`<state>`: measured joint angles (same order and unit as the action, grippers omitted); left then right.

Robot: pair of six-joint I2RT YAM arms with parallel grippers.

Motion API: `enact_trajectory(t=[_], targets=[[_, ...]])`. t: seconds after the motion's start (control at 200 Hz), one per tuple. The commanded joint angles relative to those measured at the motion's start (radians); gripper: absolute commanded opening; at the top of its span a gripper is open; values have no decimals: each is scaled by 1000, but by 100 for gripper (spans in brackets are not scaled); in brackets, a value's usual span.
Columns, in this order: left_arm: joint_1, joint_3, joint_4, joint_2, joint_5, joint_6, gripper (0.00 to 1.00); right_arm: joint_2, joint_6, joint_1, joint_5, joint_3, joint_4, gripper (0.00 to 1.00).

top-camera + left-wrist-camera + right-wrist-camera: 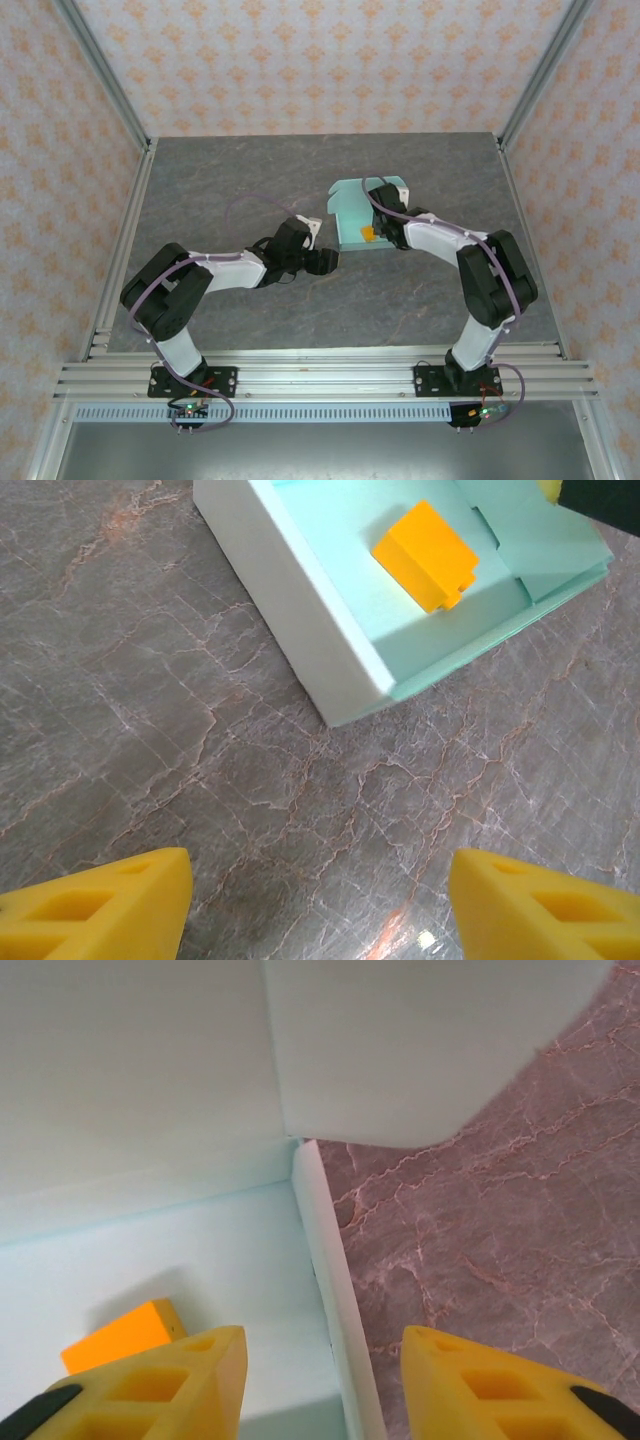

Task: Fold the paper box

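I see my right gripper (320, 1370) spread astride the paper box (200, 1250) wall near an orange block (115, 1338), and my left gripper (320, 900) also spread above the table (150, 730).

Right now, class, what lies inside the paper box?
One small orange block rests on the floor of the paper box. In the top view the right arm covers part of the interior, so anything beneath it cannot be seen.

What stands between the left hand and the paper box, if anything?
Nothing visible. Only bare table lies between the open left hand and the near wall of the paper box. The orange block sits inside the box, not in the way.
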<state>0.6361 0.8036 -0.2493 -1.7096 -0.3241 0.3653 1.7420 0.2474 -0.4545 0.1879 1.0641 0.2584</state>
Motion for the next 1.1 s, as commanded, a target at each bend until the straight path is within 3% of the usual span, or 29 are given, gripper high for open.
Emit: enact_trajectory(t=[0.0, 0.305, 0.621, 0.861, 1.096], targets=[[7, 7, 5, 43, 14, -11, 69, 42, -32, 3, 56, 26, -18, 42], [7, 7, 5, 36, 9, -11, 69, 75, -85, 5, 49, 27, -66, 35], [7, -25, -11, 98, 122, 12, 69, -88, -105, 4, -7, -45, -65, 53], [-12, -28, -17, 178, 198, -27, 71, -252, -177, 11, -61, -96, -80, 56], [-112, 75, 11, 137, 114, -139, 74, -296, -293, 174, -341, -65, -162, 62]])
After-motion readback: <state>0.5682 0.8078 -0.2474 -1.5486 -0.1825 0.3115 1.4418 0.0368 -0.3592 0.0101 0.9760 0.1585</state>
